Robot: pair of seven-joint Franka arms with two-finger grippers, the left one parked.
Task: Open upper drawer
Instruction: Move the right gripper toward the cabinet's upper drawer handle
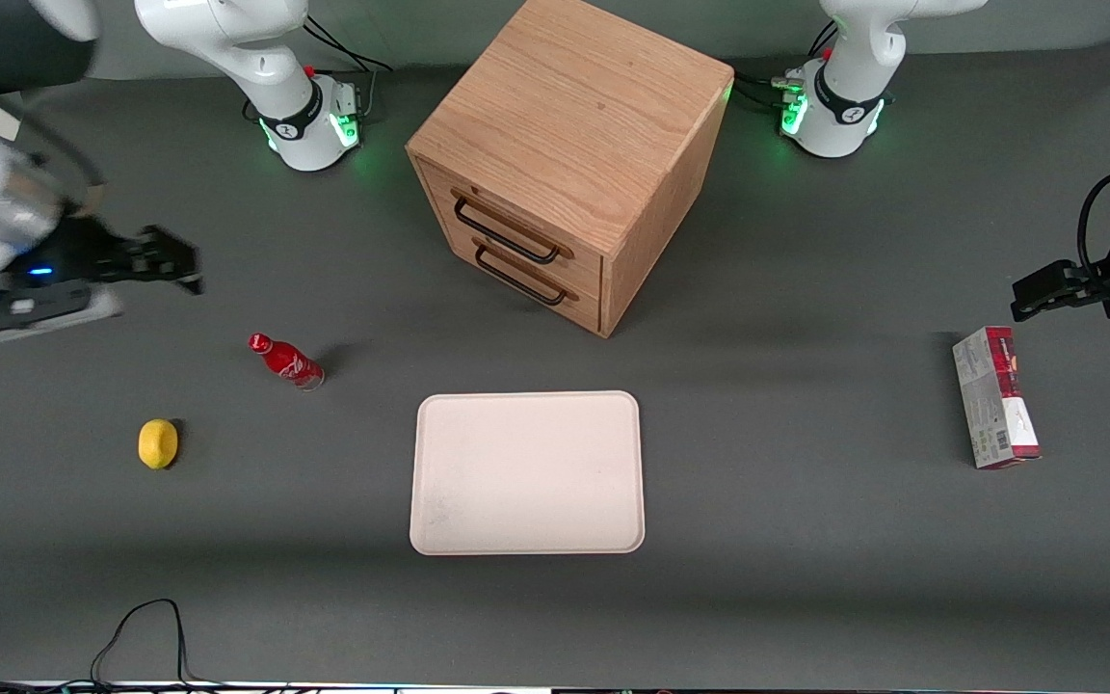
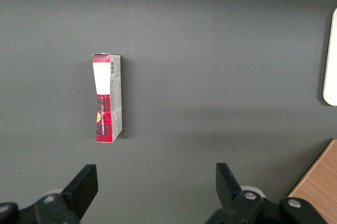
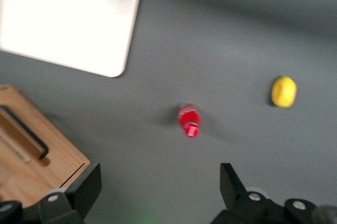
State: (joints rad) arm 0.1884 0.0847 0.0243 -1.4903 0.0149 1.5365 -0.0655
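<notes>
Even, diffuse overhead light; grey bench (image 1: 806, 540) matte, no glare. Soft shadows beside cabinet (image 1: 574, 145) and bottle (image 1: 285, 360). Tray (image 3: 68, 21) overexposed in right wrist view; that view motion-blurred throughout. Tool (image 1: 170, 265) and its arm blurred in front view, fingers apart. Green LED glow at arm bases.

My jaws are black, spread wide above the dark grey table (image 1: 806, 578). Just beneath them stands a red bottle (image 3: 189, 120) with white lettering; farther out lies a plain yellow lemon (image 3: 284, 91). The tray (image 3: 68, 21) is cream-white. The upper drawer (image 1: 507, 224) is light oak with visible grain and a black handle. Far off, a box (image 1: 995, 396) shows red tartan and grey.
</notes>
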